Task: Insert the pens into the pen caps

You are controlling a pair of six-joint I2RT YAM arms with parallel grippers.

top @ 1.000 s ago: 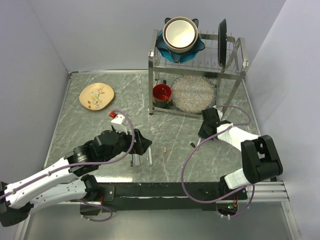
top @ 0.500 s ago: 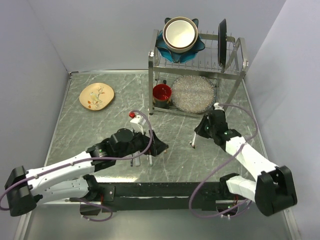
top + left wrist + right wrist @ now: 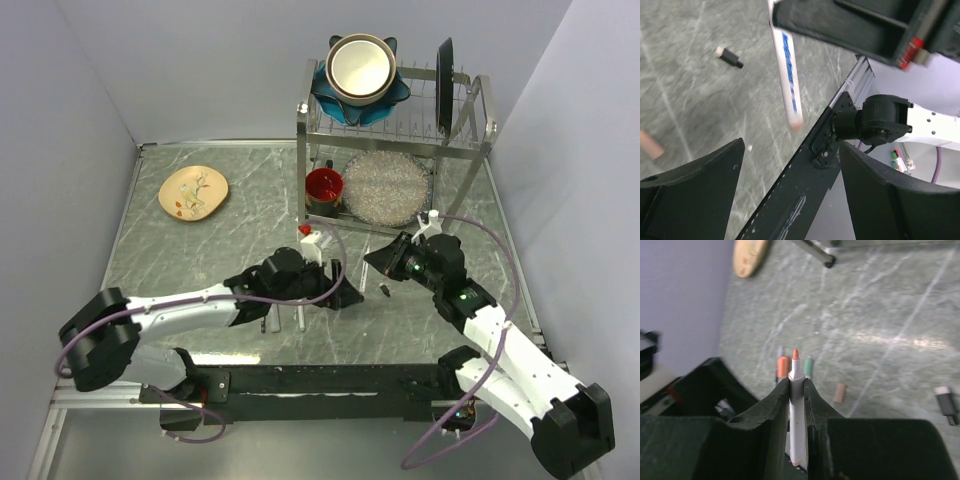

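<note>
Right claw (image 3: 796, 384): clamped on white orange-tipped marker pen (image 3: 795, 371), tip forward for capping. Left claw (image 3: 791, 162): wide apart, empty, over desk (image 3: 690, 100) near salmon plastic cap (image 3: 650, 144), about to close on the pen in the right claw.

The thin white orange-tipped pen (image 3: 795, 371) is mostly in plain view, pinched in the right tool (image 3: 796, 382), whose fingers cover the lower lengths of the orange-capped pen (image 3: 783, 366) and teal-capped pen (image 3: 808, 365) behind. From above, the left arm (image 3: 200, 305) partly hides two pale pens (image 3: 300, 318).
</note>
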